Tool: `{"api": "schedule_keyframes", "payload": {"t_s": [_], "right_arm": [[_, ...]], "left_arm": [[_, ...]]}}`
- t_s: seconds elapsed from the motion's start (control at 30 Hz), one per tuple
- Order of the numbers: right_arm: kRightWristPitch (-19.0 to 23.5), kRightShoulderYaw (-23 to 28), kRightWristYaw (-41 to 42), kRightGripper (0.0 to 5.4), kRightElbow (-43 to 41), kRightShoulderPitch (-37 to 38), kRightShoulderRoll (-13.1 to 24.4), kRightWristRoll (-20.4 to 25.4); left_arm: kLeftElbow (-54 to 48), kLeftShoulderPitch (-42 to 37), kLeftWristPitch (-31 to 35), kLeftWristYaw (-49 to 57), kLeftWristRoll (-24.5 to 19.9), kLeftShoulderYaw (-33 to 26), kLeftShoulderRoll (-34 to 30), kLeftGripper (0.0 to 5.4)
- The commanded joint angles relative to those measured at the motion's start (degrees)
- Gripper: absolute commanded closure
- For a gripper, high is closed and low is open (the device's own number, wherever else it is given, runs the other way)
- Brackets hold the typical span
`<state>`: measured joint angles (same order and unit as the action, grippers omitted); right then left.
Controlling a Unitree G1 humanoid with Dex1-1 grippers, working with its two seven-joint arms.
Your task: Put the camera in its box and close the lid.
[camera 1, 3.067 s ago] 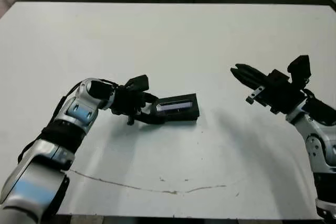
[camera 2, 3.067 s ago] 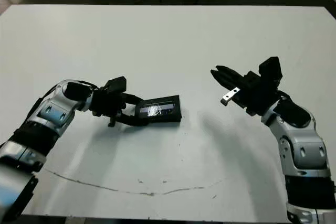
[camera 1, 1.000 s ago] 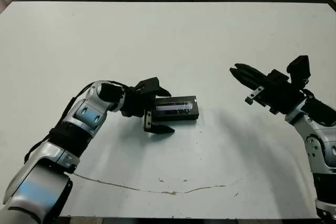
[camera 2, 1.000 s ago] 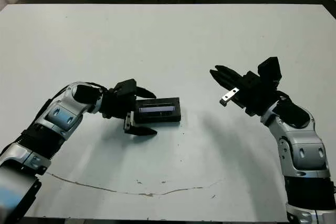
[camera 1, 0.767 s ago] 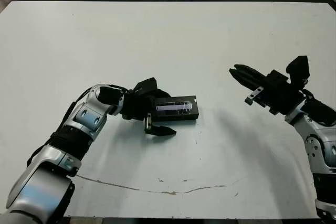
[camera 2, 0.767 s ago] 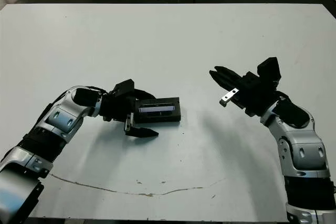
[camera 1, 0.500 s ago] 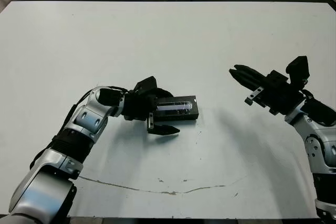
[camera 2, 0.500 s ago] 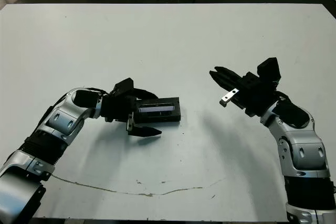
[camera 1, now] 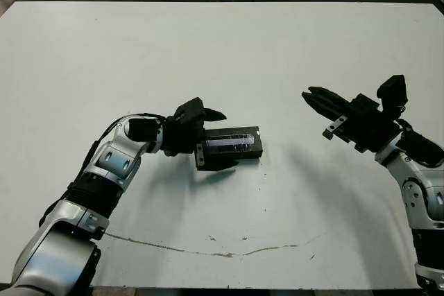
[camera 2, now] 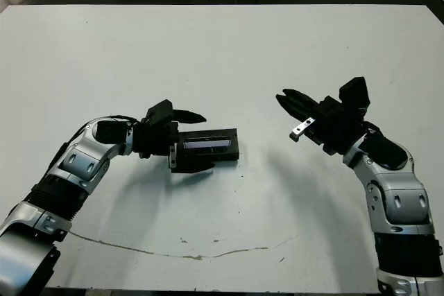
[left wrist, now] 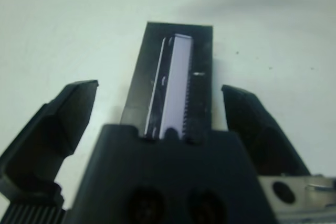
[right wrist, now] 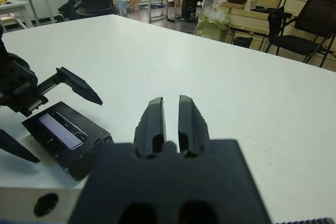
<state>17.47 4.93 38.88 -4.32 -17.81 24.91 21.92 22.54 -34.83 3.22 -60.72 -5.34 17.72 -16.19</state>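
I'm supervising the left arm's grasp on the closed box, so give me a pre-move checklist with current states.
1. Lid seated on the box: ok, it sits flush.
2. Camera inside: cannot tell; only a pale strip shows through the window.
3. Left gripper open: ok.
4. Left gripper's fingers straddle the box: ok, one on each side, apart from it.
5. Right gripper out of the way: ok, raised away from the box, shut.
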Motion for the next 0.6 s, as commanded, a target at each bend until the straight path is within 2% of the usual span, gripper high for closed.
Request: {"api": "schedule_keyframes", "payload": {"t_s": [0.03,0.13,0.3,0.47,0.6], "right_arm": [[0.66,-0.28,-0.55,5.40,-0.85,1.50,0.18,-0.39],[0.10,-0.27,-0.64,5.40,-1.71,1.96,-0.24,-0.23],[1.68,-0.35,-2.26,5.40,-3.48,2.44,0.00,-0.69],[3.05,-0.19,-2.54,5.40,-3.85,2.21,0.15,0.01],[2.70,-0.44,-2.53,5.40,-3.29,1.40,0.04,-0.34]], "left_arm": [[-2.89,2.36,1.72,-0.61,-1.87,-1.68,-1.40,0.02],[-7.02,3.77,3.43,-0.56,-4.24,-3.56,-2.26,0.02],[-18.05,8.52,6.07,3.60,-8.29,-8.80,-3.60,0.02],[-27.87,14.49,8.38,8.22,-16.03,-14.54,-2.30,0.02],[-34.51,18.74,9.99,15.87,-18.15,-16.44,0.04,0.02]]}}
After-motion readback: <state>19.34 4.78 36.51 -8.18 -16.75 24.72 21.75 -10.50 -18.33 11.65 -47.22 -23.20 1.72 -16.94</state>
